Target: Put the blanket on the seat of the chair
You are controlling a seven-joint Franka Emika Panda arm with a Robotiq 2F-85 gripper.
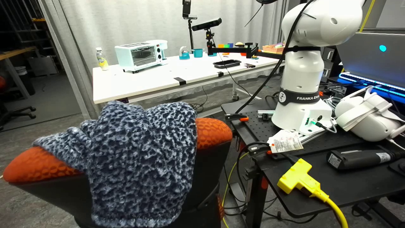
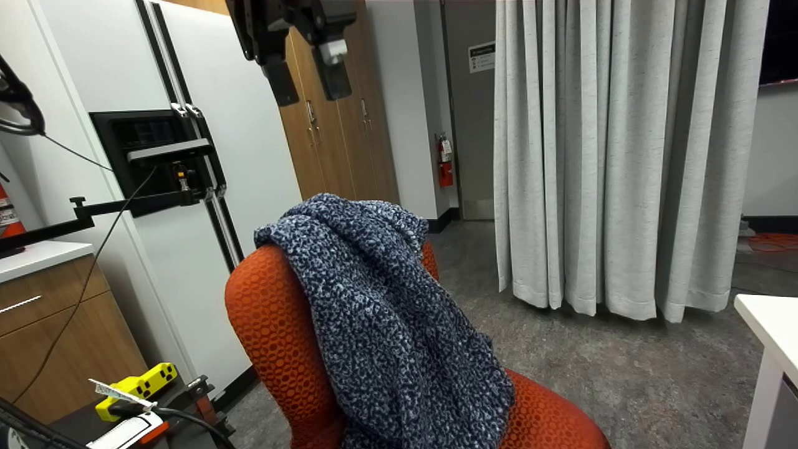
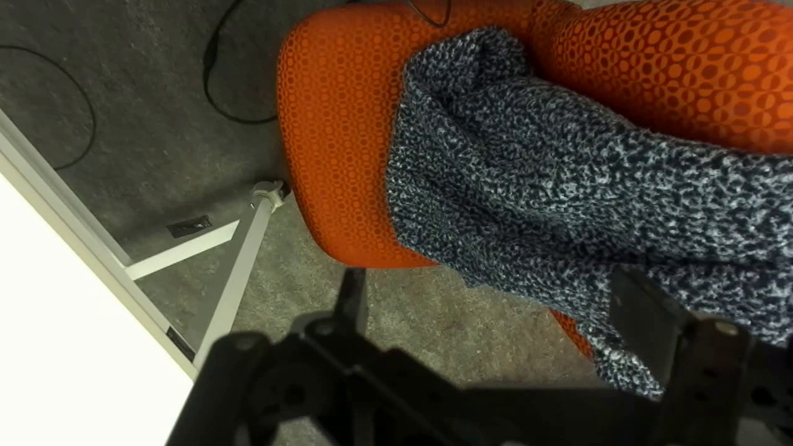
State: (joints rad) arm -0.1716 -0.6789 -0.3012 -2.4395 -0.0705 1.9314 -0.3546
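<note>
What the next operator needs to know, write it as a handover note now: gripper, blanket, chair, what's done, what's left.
Gripper: open, holding nothing, clear of the blanket.
Where things are: the blanket is draped over the chair back; one part hangs down behind, the other runs down the front onto the seat.
Done: the blanket's front end covers part of the seat; the seat's front is bare.
Left: the part over and behind the chair back is not yet on the seat. Gripping it near the top and drawing it forward would probably work.
</note>
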